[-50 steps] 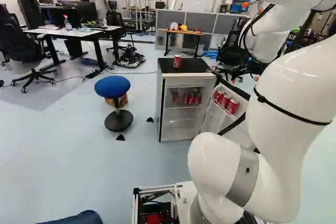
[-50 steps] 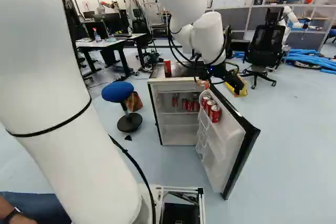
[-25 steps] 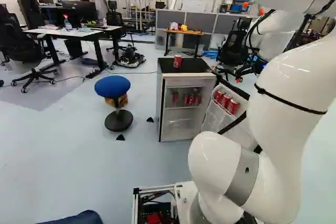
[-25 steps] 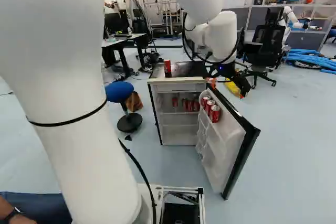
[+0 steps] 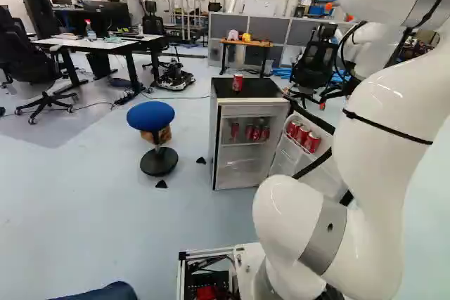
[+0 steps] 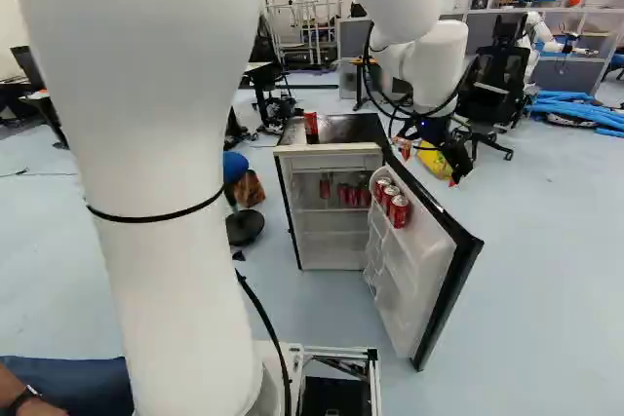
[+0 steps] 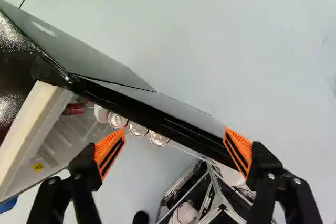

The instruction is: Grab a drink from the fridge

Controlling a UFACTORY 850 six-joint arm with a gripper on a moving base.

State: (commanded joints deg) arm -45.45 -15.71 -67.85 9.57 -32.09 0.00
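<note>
Cans [image 6: 390,200] sit inside the open fridge door [image 6: 414,275], just by its top edge [image 7: 152,120]. Gripper [image 7: 173,152] is open, empty, above that edge. If we descend here, roughly astride it, we risk hitting the door or knocking cans.

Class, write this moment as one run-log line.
pincer: open, empty | fridge door: open, below pincer | cans: in door rack | drink: ungrabbed
</note>
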